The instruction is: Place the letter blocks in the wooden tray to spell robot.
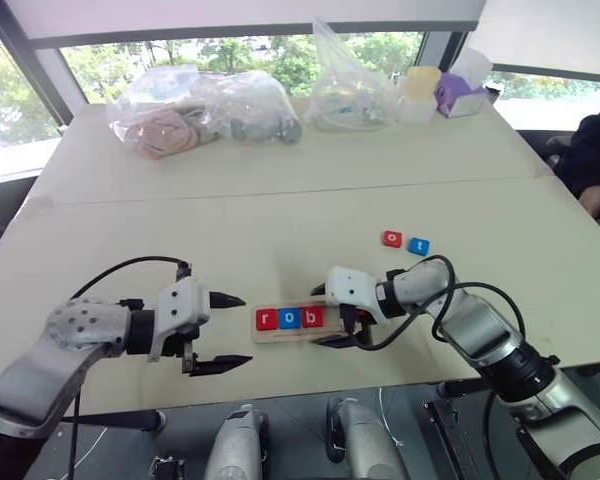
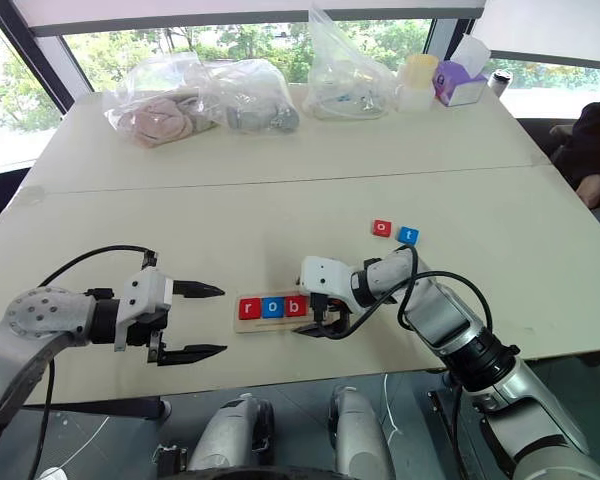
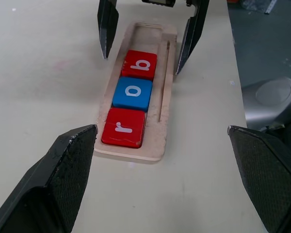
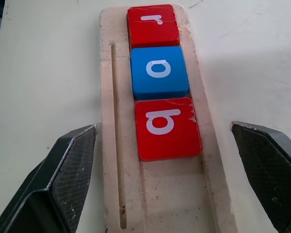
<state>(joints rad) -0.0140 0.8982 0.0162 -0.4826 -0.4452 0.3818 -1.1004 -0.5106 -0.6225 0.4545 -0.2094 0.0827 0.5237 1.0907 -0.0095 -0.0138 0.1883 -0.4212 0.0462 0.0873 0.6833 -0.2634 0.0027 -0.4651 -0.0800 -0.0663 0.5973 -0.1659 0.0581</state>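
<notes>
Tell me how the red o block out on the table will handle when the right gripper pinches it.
The red o block looks stiff and flat, so it probably won't roll or tip. Its smooth faces might slip. Being small, it is likely light and could skid against the blue t block beside it.

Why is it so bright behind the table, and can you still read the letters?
Left eye view: daylight through the windows washes out the far end. Right wrist view: the letter blocks read sharply, r, o, b, in the wooden tray; the fingers look big and angular.

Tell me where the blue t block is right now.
In the left eye view the blue t block lies on the table, right of and close to the red o block, beyond the right gripper and outside the wooden tray.
</notes>
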